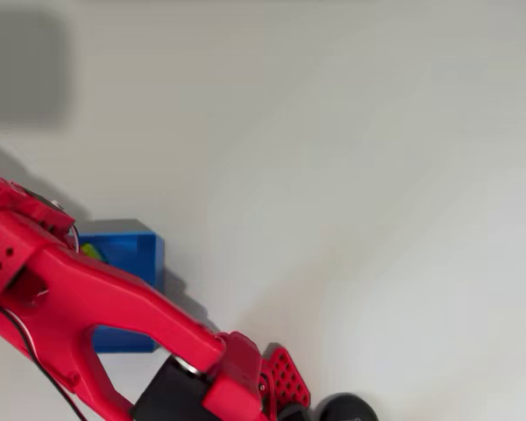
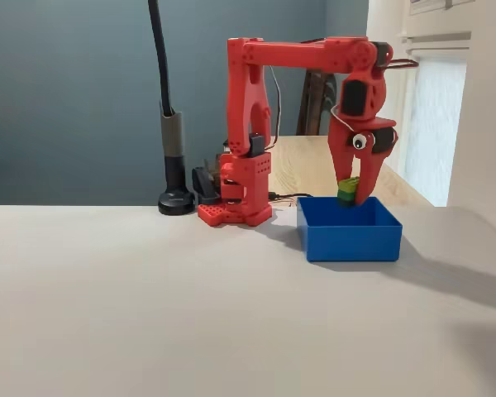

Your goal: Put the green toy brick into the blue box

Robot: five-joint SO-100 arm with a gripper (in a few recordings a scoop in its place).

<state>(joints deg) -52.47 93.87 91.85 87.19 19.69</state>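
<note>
Lime-green toy brick [image 2: 348, 191] is pinched in the red gripper [image 2: 352, 197], hanging right over the blue box [image 2: 350, 236], just above its rim. Looks like the drop step; next it just needs to let go.

In the fixed view, the blue box [image 2: 350, 236] sits on the tabletop [image 2: 149, 314] toward its back right. The arm's base [image 2: 236, 194] stands just left of and behind it. The gripper [image 2: 351, 194] hangs over the box's back part, the green toy brick [image 2: 348, 191] between its fingers above the rim. A lamp stand [image 2: 177, 201] stands left of the base at the back edge.
</note>
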